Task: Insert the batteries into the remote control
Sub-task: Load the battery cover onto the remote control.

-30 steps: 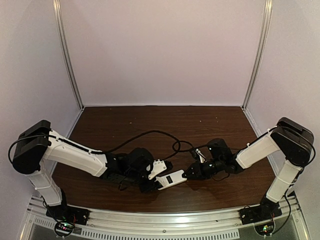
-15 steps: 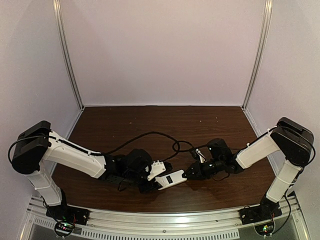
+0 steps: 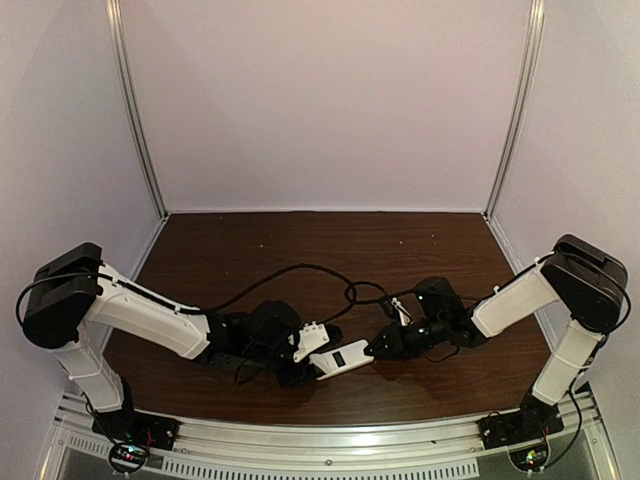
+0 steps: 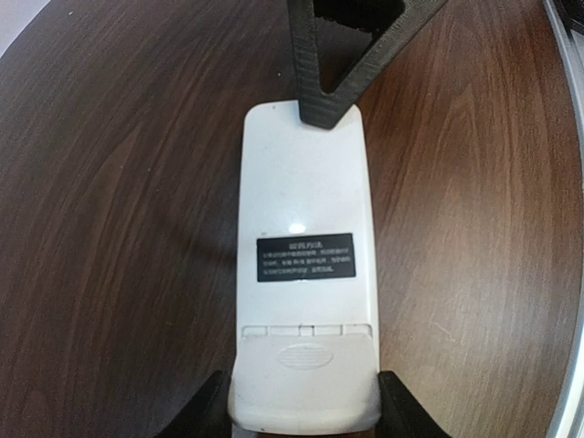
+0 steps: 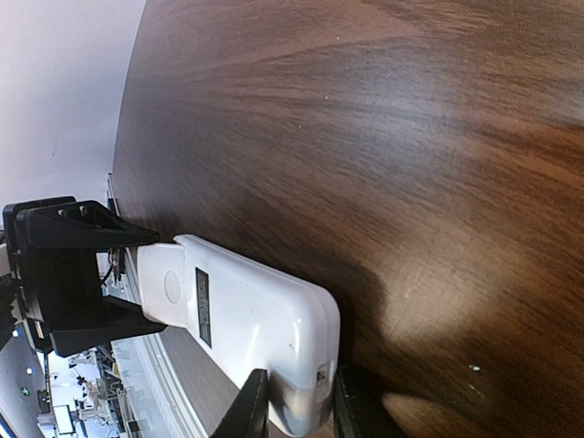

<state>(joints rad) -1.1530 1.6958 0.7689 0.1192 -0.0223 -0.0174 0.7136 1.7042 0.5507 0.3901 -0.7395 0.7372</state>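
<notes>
L gripper (image 4: 304, 412) holding still; remote (image 4: 306, 228) spans L-R.

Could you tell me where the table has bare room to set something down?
The far half of the table, between the back wall and the black cable, is bare. The near middle is crowded: left fingers and right fingers clamp the remote control there.

The left arm (image 3: 150, 312) is reaching to the right, low and sharply bent at the elbow, and the right arm (image 3: 512, 298) is reaching to the left with a bent elbow. The two wrists are almost meeting in the middle. The left claw (image 4: 306, 415) is clasping the remote control (image 4: 306, 210) by its two long sides. The right claw (image 5: 297, 401) is pinching its other end, apparently across the thin edge.
</notes>
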